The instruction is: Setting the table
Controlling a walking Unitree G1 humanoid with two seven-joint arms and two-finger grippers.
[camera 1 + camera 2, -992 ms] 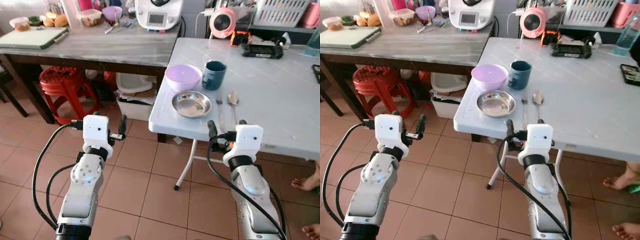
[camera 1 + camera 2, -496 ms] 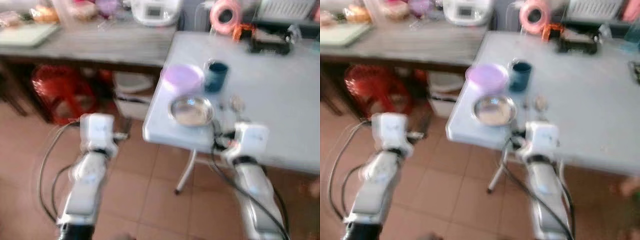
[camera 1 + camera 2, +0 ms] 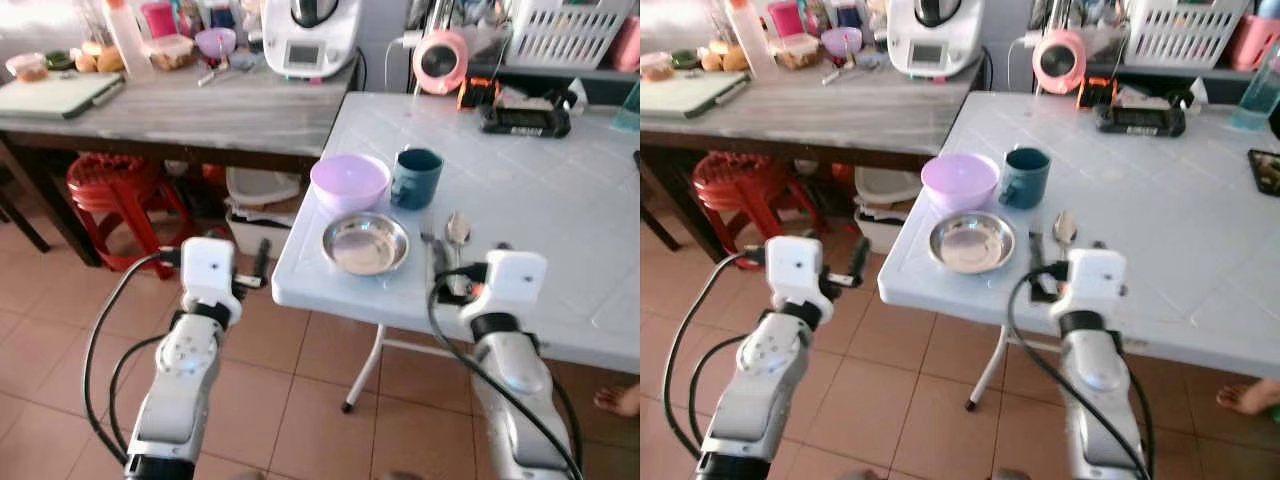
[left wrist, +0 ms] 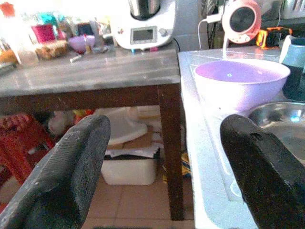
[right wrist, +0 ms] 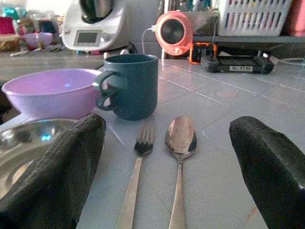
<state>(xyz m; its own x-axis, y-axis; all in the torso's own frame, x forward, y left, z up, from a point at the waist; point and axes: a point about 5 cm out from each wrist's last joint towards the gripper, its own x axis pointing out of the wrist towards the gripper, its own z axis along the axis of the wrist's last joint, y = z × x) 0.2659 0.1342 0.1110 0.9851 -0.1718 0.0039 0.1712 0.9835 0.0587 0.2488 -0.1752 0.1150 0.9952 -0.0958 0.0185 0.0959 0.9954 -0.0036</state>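
**Both claws spread at the table's near corner, place setting just ahead**

Head camera: I have the right gripper (image 3: 466, 272) over the near edge of the white folding table (image 3: 560, 200), fingers apart and holding nothing; the fork (image 3: 430, 240) and spoon (image 3: 457, 228) lie side by side just beyond its fingertips, handles toward it; past those stands the teal mug (image 3: 416, 177), and off to that gripper's left sit the steel plate (image 3: 366, 243) and, behind the plate, the lilac bowl (image 3: 349, 182), the 2 close together; my left gripper (image 3: 258, 266) hangs over the tiled floor (image 3: 60, 330) just outside the table's corner, its fingers apart, empty; beyond it I see a red stool (image 3: 112, 185) under the grey wooden counter (image 3: 200, 100), which carries a white kitchen appliance (image 3: 311, 35); a person's bare foot (image 3: 620, 400) rests on the tiles to the right of my right arm.

Left wrist camera: I see the 2 black fingers (image 4: 71, 171) wide apart with open air between them; the lilac bowl (image 4: 240, 83) and the plate's rim (image 4: 274, 114) sit on the table beside the far finger, the counter straight ahead.

Right wrist camera: the fingers (image 5: 52, 167) are spread wide; fork (image 5: 138, 162) and spoon (image 5: 180, 143) lie in the gap, mug (image 5: 131, 86) right behind them, bowl (image 5: 50, 90) and plate (image 5: 24, 143) toward 1 finger; a pink round gadget (image 5: 174, 33) stands at the table's far end.
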